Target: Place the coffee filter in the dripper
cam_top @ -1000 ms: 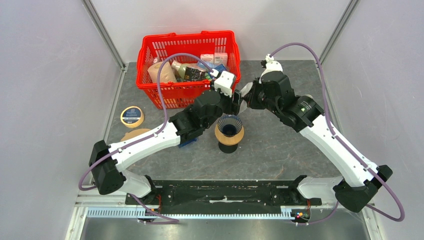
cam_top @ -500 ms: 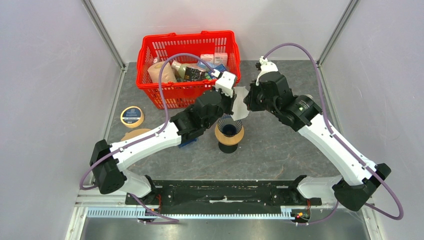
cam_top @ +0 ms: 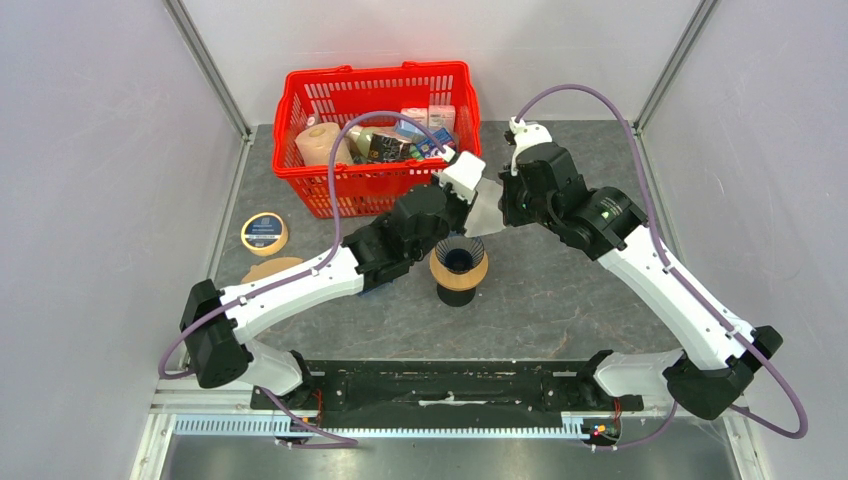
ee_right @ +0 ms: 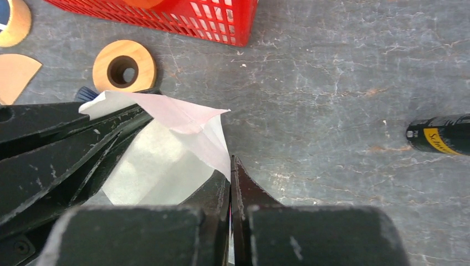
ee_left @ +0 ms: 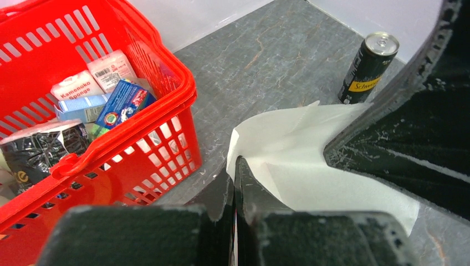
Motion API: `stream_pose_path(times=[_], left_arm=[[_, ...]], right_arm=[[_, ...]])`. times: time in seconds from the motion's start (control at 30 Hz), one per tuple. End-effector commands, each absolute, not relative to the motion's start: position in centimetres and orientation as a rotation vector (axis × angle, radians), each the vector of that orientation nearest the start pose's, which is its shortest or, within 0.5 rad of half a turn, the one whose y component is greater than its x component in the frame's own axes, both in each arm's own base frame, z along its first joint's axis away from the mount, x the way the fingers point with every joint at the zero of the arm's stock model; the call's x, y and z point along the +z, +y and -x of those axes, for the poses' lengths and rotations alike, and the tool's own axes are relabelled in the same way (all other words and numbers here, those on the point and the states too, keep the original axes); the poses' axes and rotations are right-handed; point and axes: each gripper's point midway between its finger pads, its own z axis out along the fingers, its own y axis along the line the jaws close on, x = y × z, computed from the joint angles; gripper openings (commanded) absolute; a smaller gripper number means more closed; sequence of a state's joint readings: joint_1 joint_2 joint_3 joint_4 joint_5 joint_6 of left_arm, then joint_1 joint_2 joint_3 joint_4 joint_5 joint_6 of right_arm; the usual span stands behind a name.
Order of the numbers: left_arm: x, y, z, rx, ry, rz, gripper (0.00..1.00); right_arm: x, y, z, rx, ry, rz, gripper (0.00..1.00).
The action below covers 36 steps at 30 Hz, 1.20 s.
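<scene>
The white paper coffee filter [cam_top: 487,208] hangs in the air between my two grippers, just behind the dripper [cam_top: 459,264]. The dripper is a black cylinder with a tan wooden collar, and its dark cone mouth holds nothing. My left gripper [ee_left: 235,162] is shut on the left edge of the filter [ee_left: 302,152]. My right gripper [ee_right: 231,164] is shut on the opposite edge of the filter [ee_right: 166,158], which is spread partly open between them. In the top view the left gripper [cam_top: 470,200] and right gripper [cam_top: 504,205] face each other closely.
A red basket [cam_top: 330,185] full of groceries stands just behind the left arm. A black drink can [ee_left: 368,66] stands at the far right. A tape roll [cam_top: 264,232], a brown paper fan [cam_top: 270,268] and a separate wooden ring [ee_right: 123,65] lie to the left.
My left gripper has closed on the filter's edge. The right gripper has drawn slightly back and right, and the filter now shows spread between the two.
</scene>
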<state>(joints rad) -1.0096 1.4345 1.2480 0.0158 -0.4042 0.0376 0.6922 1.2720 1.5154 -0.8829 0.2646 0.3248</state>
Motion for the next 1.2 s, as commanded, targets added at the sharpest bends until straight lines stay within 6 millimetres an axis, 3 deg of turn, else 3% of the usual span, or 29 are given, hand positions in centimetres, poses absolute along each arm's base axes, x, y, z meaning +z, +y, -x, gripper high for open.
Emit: stream_pose_path(times=[0.0,0.17,0.3,0.5,0.8,1.17], left_arm=[[30.9,-32.4,-31.2,-0.194,1.623,-0.658,0.02],[29.7,-32.2,-30.1,-0.218,1.624,-0.751,0.02],[29.6,-33.2,-28.7,-0.330,1.615,-0.811,0.02],[29.1,-32.5,-28.7,-0.336,1.629,-0.826,0.02],[27.4,-33.4,-25.9,-0.438,1.593,-1.078,0.02],[27.6,-32.9,-26.2,-0.481,1.603,-1.062,0.02]], right_arm=[[31.3,16.4,-28.0,0.120,2.175,0.314,0.00],[31.2,16.0,-27.6,0.095,2.167,0.389,0.00],[30.9,17.4,-26.7,0.184,2.170,0.516,0.00],[30.7,18.4,-25.6,0.249,2.137,0.684,0.00],[30.6,19.8,-23.6,0.364,2.079,0.892,0.00],[30.2,20.2,-23.2,0.387,2.068,0.973,0.00]])
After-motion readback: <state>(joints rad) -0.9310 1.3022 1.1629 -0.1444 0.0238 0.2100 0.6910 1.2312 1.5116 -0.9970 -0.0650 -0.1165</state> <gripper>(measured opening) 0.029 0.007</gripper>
